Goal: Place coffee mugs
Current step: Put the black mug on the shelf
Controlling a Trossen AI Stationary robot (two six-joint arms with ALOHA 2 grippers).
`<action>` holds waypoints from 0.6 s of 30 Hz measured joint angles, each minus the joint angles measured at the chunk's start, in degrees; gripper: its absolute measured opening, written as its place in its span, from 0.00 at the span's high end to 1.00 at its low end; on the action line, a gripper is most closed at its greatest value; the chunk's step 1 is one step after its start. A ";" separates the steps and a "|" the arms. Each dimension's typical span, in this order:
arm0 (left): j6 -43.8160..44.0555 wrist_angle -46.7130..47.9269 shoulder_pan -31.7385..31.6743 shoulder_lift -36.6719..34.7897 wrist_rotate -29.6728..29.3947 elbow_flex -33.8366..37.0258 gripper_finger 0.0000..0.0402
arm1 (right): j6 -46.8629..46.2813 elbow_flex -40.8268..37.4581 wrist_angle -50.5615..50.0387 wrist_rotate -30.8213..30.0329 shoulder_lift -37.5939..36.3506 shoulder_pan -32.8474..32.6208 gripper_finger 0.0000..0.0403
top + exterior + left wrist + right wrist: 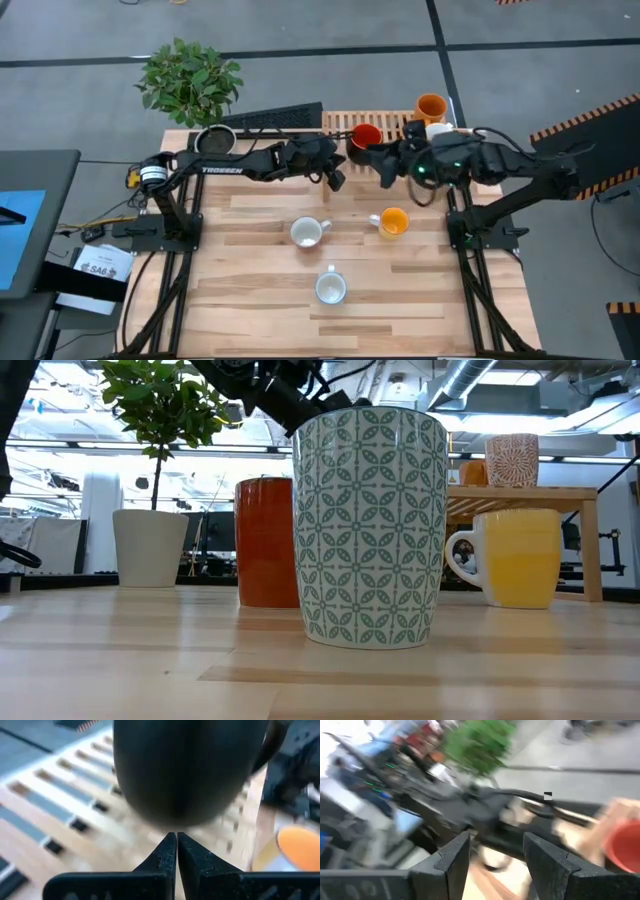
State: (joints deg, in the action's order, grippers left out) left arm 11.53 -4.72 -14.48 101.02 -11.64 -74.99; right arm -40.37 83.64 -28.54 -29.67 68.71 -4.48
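Note:
The red mug with a dark outside stands on the slatted wooden rack at the table's far edge. In the left wrist view its dark wall fills the picture just ahead of my shut left gripper, which reaches in from the table's left. My right gripper is open just near-right of the mug, whose red rim shows at the side. The brown-orange mug and the cream mug sit on the rack's right part. The white, yellow-orange and light blue mugs stand on the table. My left gripper's shut fingertips stand level at the low part of the dark mug's wall, coming from the table's left. Whether they touch it, I cannot tell. The mug is upright, with its handle at the right in the left wrist view.
A potted plant in a grey-white pot with dark contents stands at the far left corner. In the low view the patterned mug is nearest, the yellow mug to its right. Bare wood lies at the near edge.

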 joint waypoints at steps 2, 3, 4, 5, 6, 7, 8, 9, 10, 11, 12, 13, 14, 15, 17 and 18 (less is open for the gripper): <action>-0.29 2.35 -0.04 -1.40 0.48 0.10 1.00 | -1.25 -0.02 -4.51 0.02 0.11 1.42 0.48; -0.53 2.99 -0.02 -2.72 0.53 0.10 1.00 | -2.24 -0.02 -6.55 0.02 0.07 2.16 0.48; -1.09 3.87 -0.12 -4.20 0.59 0.10 1.00 | -3.45 -0.02 -8.98 0.03 0.00 3.00 0.48; -1.84 4.10 -0.22 -5.83 0.58 0.05 1.00 | -4.77 -0.02 -11.31 0.09 -0.02 3.85 0.48; -2.36 4.68 -0.44 -7.66 0.60 0.03 1.00 | -6.22 0.00 -13.16 0.53 -0.02 4.73 0.48; -2.86 5.45 -0.61 -9.52 0.35 0.03 1.00 | -7.83 0.33 -15.51 1.20 0.04 5.97 0.48; -3.25 5.43 -0.66 -11.40 -0.04 0.03 1.00 | -9.15 1.06 -17.87 1.31 0.09 7.21 0.48; -3.34 5.67 -0.77 -13.52 -0.65 0.03 1.00 | -10.16 1.93 -19.50 1.31 0.14 8.47 0.48; -3.36 6.19 -0.83 -15.70 -1.27 0.03 1.00 | -11.04 2.96 -20.81 1.27 0.60 9.86 0.48; -3.34 6.32 -0.82 -17.90 -1.52 0.02 1.00 | -11.99 4.01 -22.20 1.25 1.40 11.22 0.48; -3.21 7.04 -0.81 -20.09 -1.54 0.01 1.00 | -12.57 5.08 -24.24 1.33 2.02 12.56 0.48; -2.83 7.69 -0.81 -22.14 -1.63 0.01 1.00 | -12.65 6.01 -26.09 1.88 2.95 14.09 0.48; -2.54 8.45 -0.79 -24.02 -1.49 -0.04 1.00 | -12.28 6.95 -27.11 2.44 4.24 15.58 0.48; -2.02 10.13 -0.78 -25.96 -1.13 -0.01 1.00 | -11.83 7.94 -27.59 2.85 5.55 16.71 0.48; -0.66 12.03 -0.37 -29.35 -0.94 0.01 1.00 | -10.07 9.84 -28.74 3.02 7.88 18.45 0.48; -0.06 13.42 -0.25 -30.88 -0.96 0.01 1.00 | -9.10 10.71 -29.47 3.02 9.04 19.49 0.48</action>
State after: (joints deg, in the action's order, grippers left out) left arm 11.47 8.70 -14.73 70.15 -12.60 -74.98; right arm -49.47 94.34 -58.01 -26.65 77.75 15.00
